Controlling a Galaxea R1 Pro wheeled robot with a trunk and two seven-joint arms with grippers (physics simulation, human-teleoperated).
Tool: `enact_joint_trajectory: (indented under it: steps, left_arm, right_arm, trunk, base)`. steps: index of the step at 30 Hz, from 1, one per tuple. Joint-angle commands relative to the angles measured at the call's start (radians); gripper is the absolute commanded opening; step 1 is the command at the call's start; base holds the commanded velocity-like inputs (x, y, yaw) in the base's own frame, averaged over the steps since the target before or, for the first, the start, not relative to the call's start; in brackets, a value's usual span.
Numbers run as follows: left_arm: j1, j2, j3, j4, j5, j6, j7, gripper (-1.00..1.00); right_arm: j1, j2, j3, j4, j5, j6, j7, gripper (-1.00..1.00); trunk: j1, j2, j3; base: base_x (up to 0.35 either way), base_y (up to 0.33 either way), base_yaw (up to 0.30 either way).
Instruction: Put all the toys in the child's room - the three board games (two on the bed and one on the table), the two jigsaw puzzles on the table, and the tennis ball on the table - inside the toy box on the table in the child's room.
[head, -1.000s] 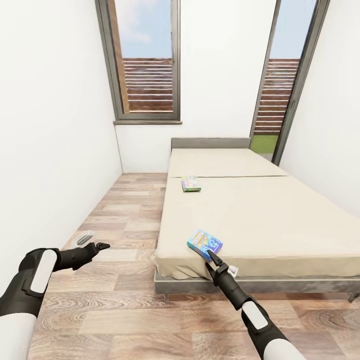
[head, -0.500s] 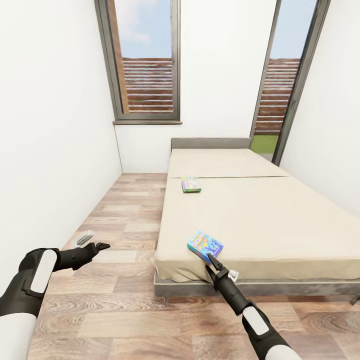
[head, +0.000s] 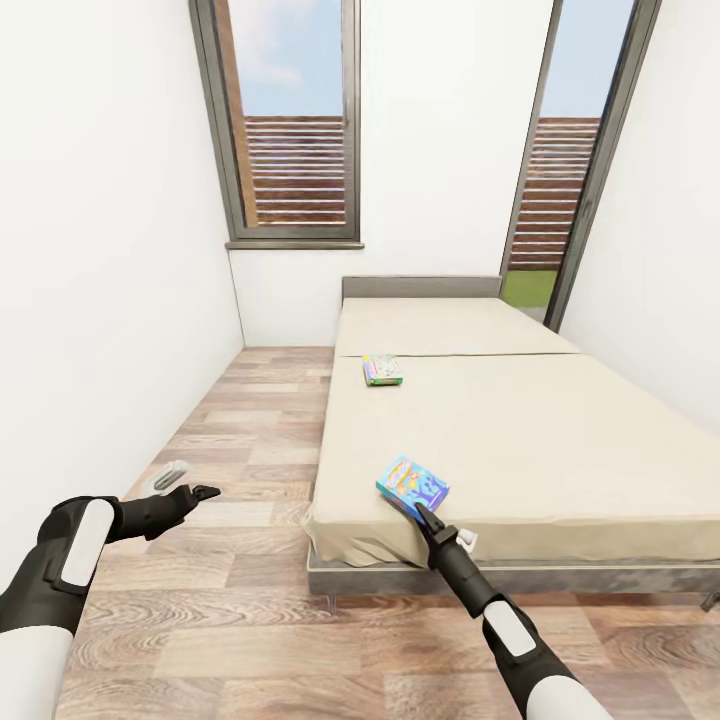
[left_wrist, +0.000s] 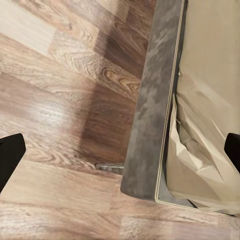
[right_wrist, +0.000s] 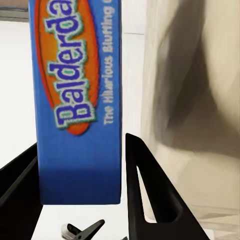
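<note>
Right gripper is at the near corner of the bed, fingers astride the end of the blue board game. In the right wrist view the blue game box runs straight out from the gripper, its near short end sitting between the two black fingers. Jaws stand wide enough to straddle the box; whether they actually press on it cannot be told from these views. Looks like pre-grasp or just at contact.

Key relation: the box's long axis points away from the gripper, roughly in line with the forearm, so the jaws close across its thin side at the near end. The box lies on the sheet just inside the bed's near left corner, directly ahead of the right arm.

Left gripper hangs over the wood floor, well apart from the bed and from both games, open and holding nothing; the left wrist view looks down at the bed frame corner.

Second board game lies further up the bed near its left edge, well apart from both grippers. Right arm is the nearer one for the blue game by a clear margin.
</note>
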Motion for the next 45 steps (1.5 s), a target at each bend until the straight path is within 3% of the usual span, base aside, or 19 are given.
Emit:
enact_joint_trajectory:
  steps: [1,13,23,32,39,43,45]
  left_arm:
    - [-0.001,0.0,0.002,0.0,-0.01,0.005,-0.01,1.0]
    - [-0.001,0.0,0.003,0.0,-0.01,0.004,-0.01,1.0]
    - [-0.001,0.0,0.004,0.0,-0.01,0.005,-0.01,1.0]
    - [-0.001,0.0,0.004,0.0,-0.01,0.006,-0.01,1.0]
    - [-0.001,0.0,0.004,0.0,-0.01,0.006,-0.01,1.0]
    - [-0.001,0.0,0.003,0.0,-0.01,0.006,-0.01,1.0]
    - [-0.001,-0.001,0.002,0.0,-0.01,0.006,-0.01,1.0]
  right_arm:
    - [-0.001,0.001,-0.004,0.0,-0.006,0.01,0.002,-1.0]
    - [-0.001,-0.002,-0.004,0.0,-0.006,0.011,0.002,-1.0]
    - [-0.001,-0.001,-0.004,0.0,-0.006,0.011,0.0,-1.0]
    - [-0.001,0.002,0.001,-0.008,-0.002,0.02,-0.045,-1.0]
    - [-0.002,-0.01,0.083,-0.022,-0.001,0.059,-0.168,-1.0]
    - [-0.002,-0.012,0.114,-0.138,0.0,0.104,-0.224,-1.0]
    - [-0.002,-0.013,0.148,-0.243,0.002,0.153,-0.282,-1.0]
  trunk:
    - [0.0,0.0,-0.001]
    - [0.0,0.0,-0.001]
    - [-0.005,0.002,0.038]
    - [-0.039,0.065,0.066]
    - [-0.066,0.114,0.088]
    - [-0.081,0.142,0.1]
    - [-0.089,0.156,0.107]
  base:
    - [0.0,0.0,0.0]
    - [0.0,0.0,0.0]
    - [0.0,0.0,0.0]
    - [0.0,0.0,0.0]
    - [0.0,0.0,0.0]
    - [0.0,0.0,0.0]
    - [0.0,0.0,0.0]
